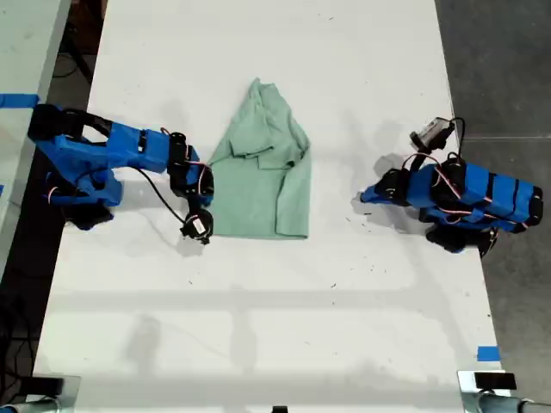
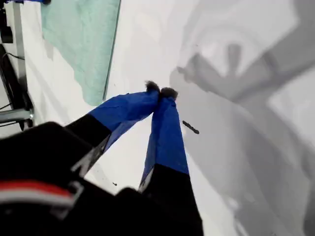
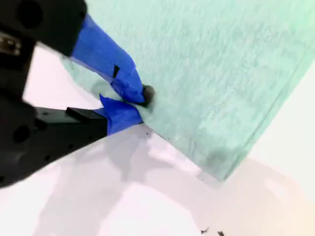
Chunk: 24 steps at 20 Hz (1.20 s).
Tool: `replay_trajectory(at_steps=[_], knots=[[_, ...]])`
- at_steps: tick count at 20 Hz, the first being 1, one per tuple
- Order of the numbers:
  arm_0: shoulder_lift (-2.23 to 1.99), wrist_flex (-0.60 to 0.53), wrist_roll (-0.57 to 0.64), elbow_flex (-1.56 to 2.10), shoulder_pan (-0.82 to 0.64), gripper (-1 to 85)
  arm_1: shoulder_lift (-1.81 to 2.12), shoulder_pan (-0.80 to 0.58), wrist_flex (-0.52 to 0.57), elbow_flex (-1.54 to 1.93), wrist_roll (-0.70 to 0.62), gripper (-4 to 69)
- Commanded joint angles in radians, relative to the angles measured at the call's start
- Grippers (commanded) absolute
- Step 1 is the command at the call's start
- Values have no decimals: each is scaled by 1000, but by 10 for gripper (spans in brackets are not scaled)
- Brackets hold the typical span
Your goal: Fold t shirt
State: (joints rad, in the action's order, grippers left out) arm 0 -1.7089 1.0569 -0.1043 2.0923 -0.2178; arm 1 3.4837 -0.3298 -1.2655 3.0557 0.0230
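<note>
The pale mint-green t shirt [image 1: 267,181] lies wrinkled and partly folded at the middle of the white table [image 1: 344,69]. My second gripper [image 1: 207,194] is at the shirt's edge on the exterior view's left. In the second wrist view this gripper [image 3: 141,101] is shut, with its blue fingers [image 3: 118,73] pinching the shirt's [image 3: 221,64] edge. My first gripper [image 1: 364,198] rests at the exterior view's right, a hand's width away from the cloth. It is shut [image 2: 160,91] on nothing above bare table, and the shirt [image 2: 81,39] shows farther off.
Blue tape marks [image 1: 487,353] sit near the table's front corner at the exterior view's right, and another strip [image 1: 17,100] lies on a neighbouring surface at the left. Dark floor [image 1: 508,69] borders the table on the right. Small dark specks [image 2: 191,128] dot the tabletop.
</note>
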Motion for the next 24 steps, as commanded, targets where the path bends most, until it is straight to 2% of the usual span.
replay_trajectory(at_steps=[1,4,10,22,24], knots=[[64,156,9,-259,2,0,14,-9,-5,58,3,14],[221,345,58,-630,17,0,14,-9,-5,58,3,14],[448,380,160,-1035,40,0,14,-9,-5,58,0,14],[551,60,331,-1103,57,1,14,-9,-5,58,-2,14],[560,9,367,-1104,63,72,14,-9,-5,58,-2,14]])
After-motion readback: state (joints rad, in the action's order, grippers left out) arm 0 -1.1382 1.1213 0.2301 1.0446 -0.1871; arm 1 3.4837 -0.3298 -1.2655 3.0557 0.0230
